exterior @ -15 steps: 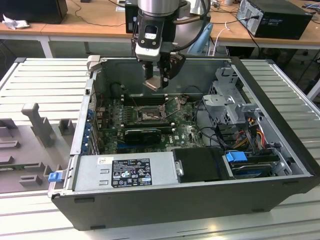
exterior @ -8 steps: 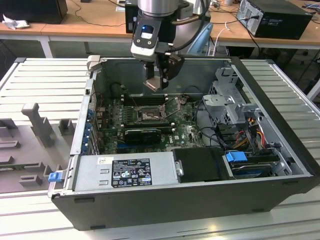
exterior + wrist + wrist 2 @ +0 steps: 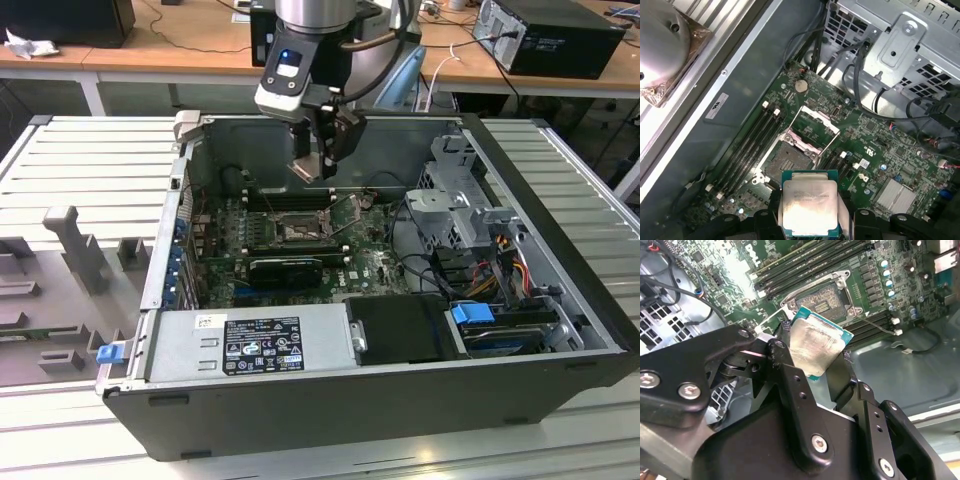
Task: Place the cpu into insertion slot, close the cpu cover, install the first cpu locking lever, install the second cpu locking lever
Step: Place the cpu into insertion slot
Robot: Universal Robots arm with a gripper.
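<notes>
Ribbed grey surface (image 3: 80, 160) carries an open dark computer case (image 3: 330, 400) lying on its side. The green motherboard (image 3: 375, 265) lies flat in the case's floor, with a drive cage and cables toward the exterior view's right. The arm comes down from above into the case opening. The claw (image 3: 318, 170) hangs over the board's far part, clear of it, and is clenched on the cpu (image 3: 312, 168). In both wrist views the black fingers (image 3: 777, 352) (image 3: 771, 212) pinch the chip by two opposite edges. The cpu cover (image 3: 822, 119) is swung up and open, standing at the edge of the socket. The insertion slot (image 3: 787, 162) (image 3: 827, 300) sits bare with its pin field exposed, just beside the long black memory slots (image 3: 747, 145). The cpu (image 3: 817, 342) (image 3: 809, 205) is held tilted, silver top visible, in the air above and apart from the socket, not seated.
</notes>
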